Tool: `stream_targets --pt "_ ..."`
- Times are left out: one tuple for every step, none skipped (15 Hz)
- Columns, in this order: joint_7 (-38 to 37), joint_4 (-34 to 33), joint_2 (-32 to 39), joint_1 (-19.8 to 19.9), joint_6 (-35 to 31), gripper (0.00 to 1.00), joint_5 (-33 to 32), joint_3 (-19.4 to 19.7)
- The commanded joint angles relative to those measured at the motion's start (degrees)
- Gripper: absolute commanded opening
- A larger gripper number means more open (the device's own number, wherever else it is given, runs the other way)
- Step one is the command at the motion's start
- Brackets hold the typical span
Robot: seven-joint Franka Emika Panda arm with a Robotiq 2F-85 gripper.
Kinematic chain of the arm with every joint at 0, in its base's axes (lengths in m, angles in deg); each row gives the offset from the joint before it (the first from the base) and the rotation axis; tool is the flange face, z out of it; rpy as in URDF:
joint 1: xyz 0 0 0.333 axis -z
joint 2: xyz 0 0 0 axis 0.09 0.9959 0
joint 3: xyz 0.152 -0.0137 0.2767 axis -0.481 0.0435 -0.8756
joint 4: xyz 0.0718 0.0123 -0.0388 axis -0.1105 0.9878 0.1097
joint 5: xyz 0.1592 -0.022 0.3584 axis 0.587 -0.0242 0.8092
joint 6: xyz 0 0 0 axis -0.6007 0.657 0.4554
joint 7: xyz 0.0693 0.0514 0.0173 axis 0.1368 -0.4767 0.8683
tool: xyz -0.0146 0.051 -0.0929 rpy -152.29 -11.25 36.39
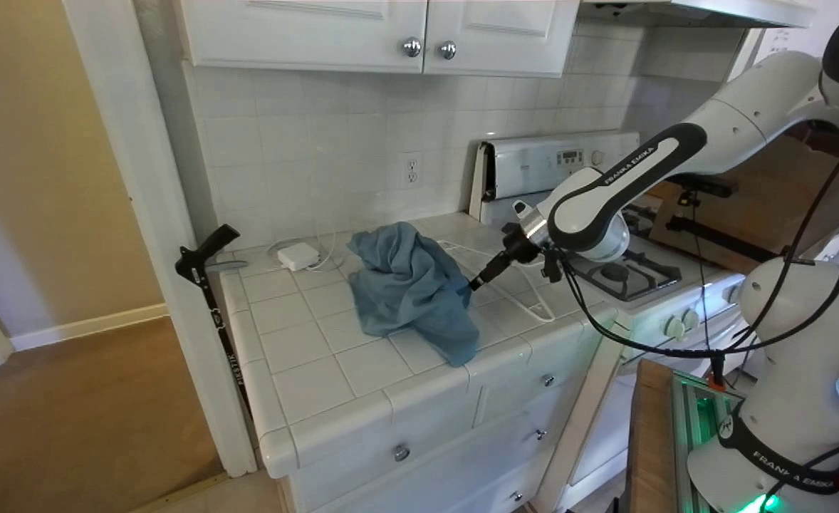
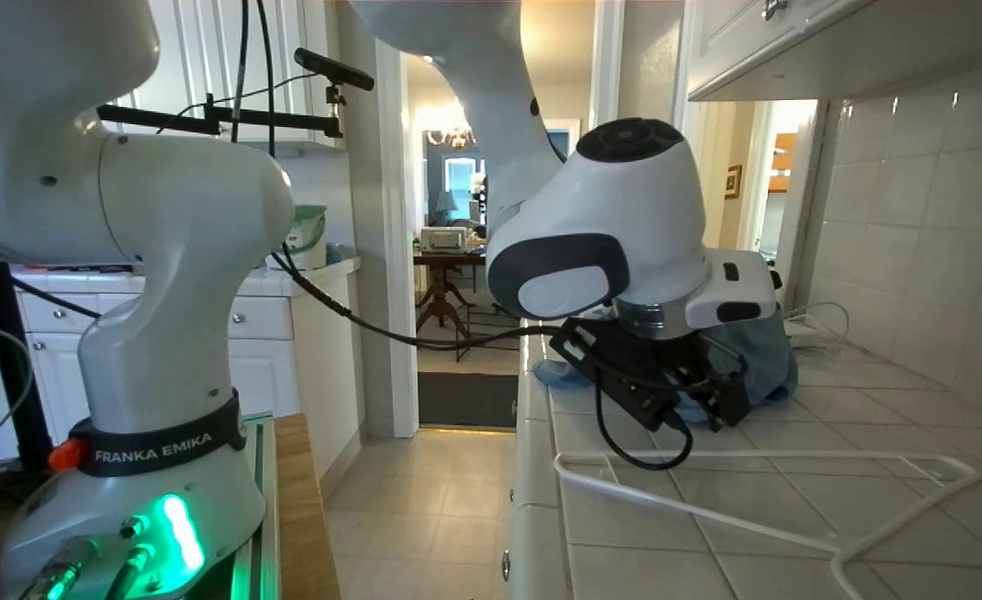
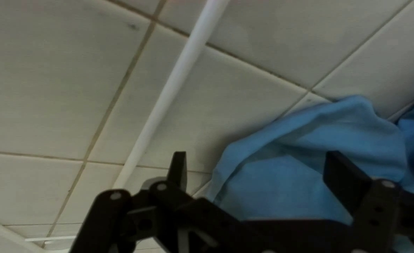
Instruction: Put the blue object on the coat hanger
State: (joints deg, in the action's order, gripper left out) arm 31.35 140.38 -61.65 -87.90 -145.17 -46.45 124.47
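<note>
Hand [image 3: 256, 167] wide at edge of blue cloth [image 3: 291, 186], tile strip [image 3: 217, 105] between cloth and hanger [image 3: 168, 91]

arm [image 1: 747, 107]: white, black-banded | lettering [image 1: 629, 166]: FRANKA EMIKA | cables [image 1: 676, 352], claw [image 3: 258, 163]: black

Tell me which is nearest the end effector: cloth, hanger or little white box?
The blue cloth: the wrist view shows it between the open fingers of the end effector. The hanger lies to one side; the white box sits beyond the cloth.
</note>
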Motion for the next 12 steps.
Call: stream_targets --pt "-2.1 -1.3 -2.7 -1.2 -0.2 1.00 -3.4 1.6" --pt "-2.2 -1.4 -2.8 -1.3 -0.1 1.00 -3.6 1.8" --pt "-2.3 -1.4 -2.7 -1.4 -0.1 1.00 -3.7 1.9" --pt "-2.3 -1.5 -2.8 -1.6 0.0 1.00 -3.8 2.1" --pt "-2.3 -1.6 -2.8 -1.8 0.1 1.00 -3.9 2.2" --pt "-2.3 -1.6 -2.6 -2.1 0.2 0.75 -4.0 2.5" --pt "-2.4 -1.7 -2.5 -2.4 0.2 0.72 -4.0 2.7" --pt "-2.3 -1.8 -2.6 -2.7 0.2 0.66 -4.2 3.0" --pt "-2.4 -2.0 -2.6 -3.0 0.3 0.57 -4.2 3.3" --pt "-2.5 -2.1 -2.5 -3.5 0.4 0.51 -4.1 3.7" --pt "-2.5 -2.3 -2.5 -3.8 0.4 0.42 -4.2 4.0" --pt "-2.6 -2.6 -2.6 -4.2 0.5 0.37 -4.2 4.3"
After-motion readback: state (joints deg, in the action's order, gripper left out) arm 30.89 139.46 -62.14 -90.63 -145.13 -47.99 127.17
